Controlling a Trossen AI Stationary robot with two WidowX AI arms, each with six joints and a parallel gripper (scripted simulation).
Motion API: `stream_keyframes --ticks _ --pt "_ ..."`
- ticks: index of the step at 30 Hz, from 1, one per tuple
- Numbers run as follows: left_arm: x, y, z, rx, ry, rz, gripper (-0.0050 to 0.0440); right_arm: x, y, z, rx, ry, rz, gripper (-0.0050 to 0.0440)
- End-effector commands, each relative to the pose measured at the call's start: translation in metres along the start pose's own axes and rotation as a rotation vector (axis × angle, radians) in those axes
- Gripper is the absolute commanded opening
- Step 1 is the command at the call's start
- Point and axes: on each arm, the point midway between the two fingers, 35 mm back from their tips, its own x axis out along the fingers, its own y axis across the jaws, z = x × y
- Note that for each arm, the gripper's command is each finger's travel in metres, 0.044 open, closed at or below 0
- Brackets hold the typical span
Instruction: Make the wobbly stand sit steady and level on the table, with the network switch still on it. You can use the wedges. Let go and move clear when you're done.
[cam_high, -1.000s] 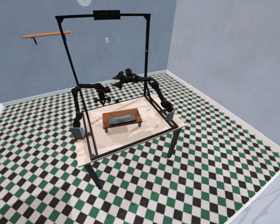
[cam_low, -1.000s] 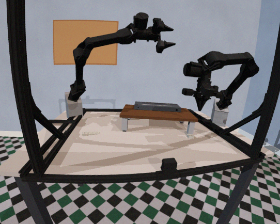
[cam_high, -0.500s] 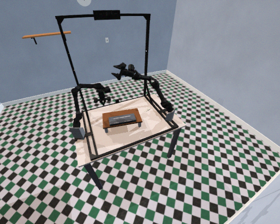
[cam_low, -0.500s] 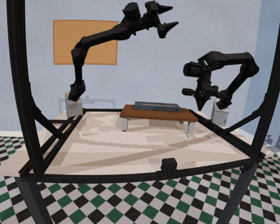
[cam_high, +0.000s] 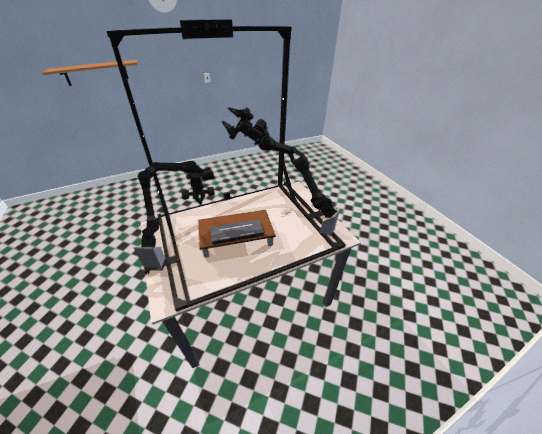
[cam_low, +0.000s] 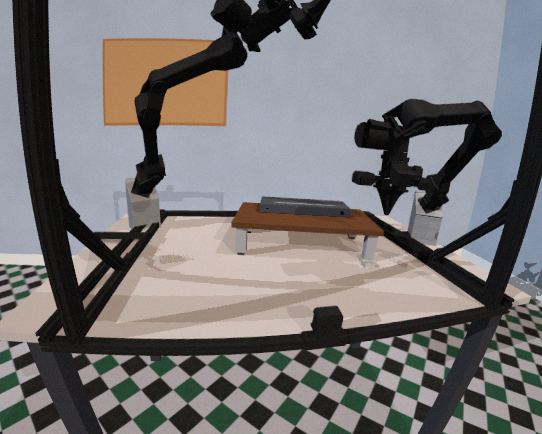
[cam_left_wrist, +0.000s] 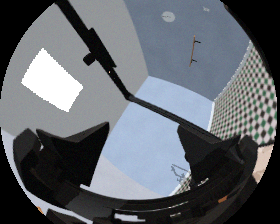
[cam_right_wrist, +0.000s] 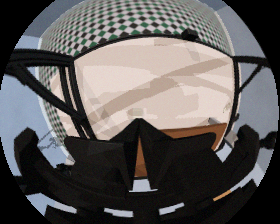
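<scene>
in the exterior view, the pale wedge (cam_low: 369, 263) (cam_right_wrist: 136, 112) lies lower left of the clenched right claw (cam_high: 200, 201) (cam_low: 387, 212) (cam_right_wrist: 138, 121), farther from the released left claw (cam_high: 226, 115) (cam_low: 314, 16) (cam_left_wrist: 144, 126).

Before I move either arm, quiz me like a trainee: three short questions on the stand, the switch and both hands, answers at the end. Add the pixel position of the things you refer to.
1. True or false: the network switch (cam_high: 237, 231) (cam_low: 305, 207) lies beside the stand (cam_high: 212, 220) (cam_low: 300, 224) (cam_right_wrist: 195, 133), off its brown top.

2. Multiple choice: how is the right hand (cam_high: 200, 201) (cam_low: 387, 212) (cam_right_wrist: 138, 121)?
A) Open wide
B) Shut, with nothing in it
C) Shut on the switch

3. Fill in the missing word: the fingers of the left hand (cam_high: 226, 115) (cam_low: 306, 15) (cam_left_wrist: 143, 125), raised well above the stand, are spread ____.

Key: 1. False; 2. B; 3. apart
</scene>
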Motion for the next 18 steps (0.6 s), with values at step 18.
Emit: stream_keyframes --ticks 18 --pt "-0.012 0.02 0.131 -0.327 -0.431 0.105 0.044 0.0 0.0 0.0 0.0 0.0 0.0 0.0"
